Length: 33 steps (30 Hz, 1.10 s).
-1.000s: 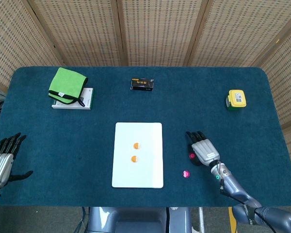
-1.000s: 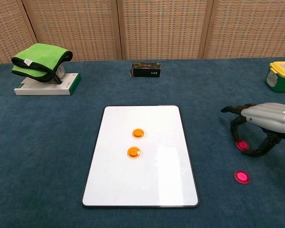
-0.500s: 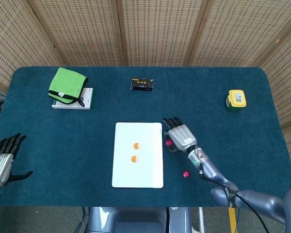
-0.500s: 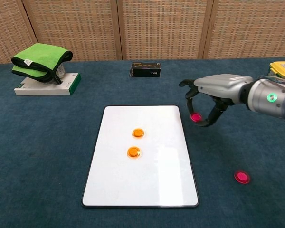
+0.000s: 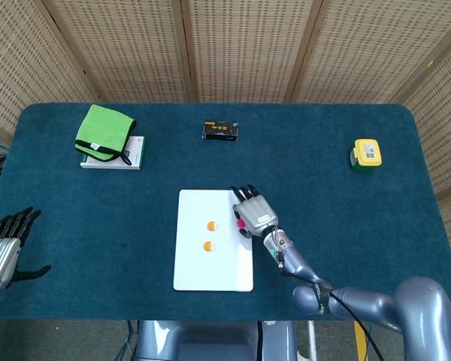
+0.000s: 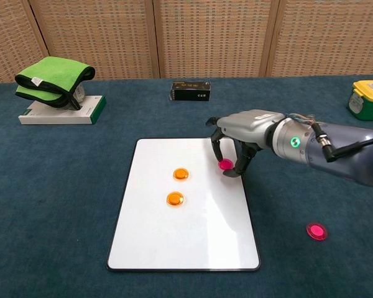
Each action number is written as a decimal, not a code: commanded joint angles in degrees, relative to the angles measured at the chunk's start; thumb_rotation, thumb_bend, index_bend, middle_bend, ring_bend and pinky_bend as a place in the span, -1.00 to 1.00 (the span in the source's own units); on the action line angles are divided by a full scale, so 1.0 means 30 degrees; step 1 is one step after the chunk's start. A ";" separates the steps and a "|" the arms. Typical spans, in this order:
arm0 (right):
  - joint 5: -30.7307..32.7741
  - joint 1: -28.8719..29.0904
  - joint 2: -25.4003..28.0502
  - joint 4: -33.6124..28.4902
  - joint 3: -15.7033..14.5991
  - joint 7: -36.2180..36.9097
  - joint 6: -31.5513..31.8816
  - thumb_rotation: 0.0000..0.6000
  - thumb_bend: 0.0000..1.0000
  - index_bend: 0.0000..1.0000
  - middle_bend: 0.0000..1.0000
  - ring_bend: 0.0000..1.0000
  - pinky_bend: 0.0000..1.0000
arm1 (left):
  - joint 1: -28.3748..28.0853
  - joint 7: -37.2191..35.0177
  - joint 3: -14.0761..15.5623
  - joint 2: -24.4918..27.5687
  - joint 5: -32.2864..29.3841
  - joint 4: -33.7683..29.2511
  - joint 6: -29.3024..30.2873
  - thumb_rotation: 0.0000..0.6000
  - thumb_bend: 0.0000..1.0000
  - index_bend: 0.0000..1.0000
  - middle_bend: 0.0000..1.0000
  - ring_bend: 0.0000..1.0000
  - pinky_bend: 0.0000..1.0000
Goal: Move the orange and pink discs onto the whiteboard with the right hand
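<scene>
Since the earlier frames, right hand (image 5: 254, 213) has carried one pink disc (image 5: 240, 223) from the table's right side to above the whiteboard (image 5: 195, 263).

Head view: right hand sits over the whiteboard's upper right part, fingers curled around the pink disc. Two orange discs (image 5: 211, 225) (image 5: 208, 246) lie on the whiteboard. Left hand (image 5: 6, 248) hovers over the table's left edge, fingers spread, holding nothing.

Chest view: right hand (image 6: 236, 152) pinches the pink disc (image 6: 225, 164) between fingertips, at the board's right edge (image 6: 248, 211). Whether the disc touches the surface cannot be told. A second pink disc (image 6: 316, 231) lies on the table (image 6: 62, 198), well right of the whiteboard.
</scene>
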 commanded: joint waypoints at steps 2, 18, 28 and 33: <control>0.0164 0.0163 -0.0156 0.0146 -0.0038 -0.0121 0.0122 1.00 -0.23 -0.01 -1.00 -1.00 -1.00 | -0.0003 0.0037 -0.0006 0.0003 -0.0021 -0.0031 0.0006 1.00 -1.00 -1.00 -1.00 -1.00 -1.00; 0.0146 0.0122 0.0883 -0.1429 -0.0457 -0.0237 0.0969 1.00 -0.48 -0.36 -1.00 -1.00 -1.00 | -0.0005 0.0020 -0.0020 0.0014 -0.0071 -0.0087 0.0019 1.00 -1.00 -1.00 -1.00 -1.00 -1.00; -0.3596 -0.2203 0.4914 -0.5331 -0.2981 0.1284 0.2338 1.00 -0.38 -0.36 -1.00 -1.00 -1.00 | 0.0009 -0.0097 0.0042 0.0034 0.0128 -0.0060 0.0072 1.00 -1.00 -1.00 -1.00 -1.00 -1.00; -0.5898 -0.3615 0.6348 -0.5834 -0.4424 0.3088 0.2807 1.00 -0.38 -0.36 -1.00 -1.00 -1.00 | 0.0024 -0.0025 0.0043 0.0011 0.0134 -0.0080 0.0123 1.00 -1.00 -1.00 -1.00 -1.00 -1.00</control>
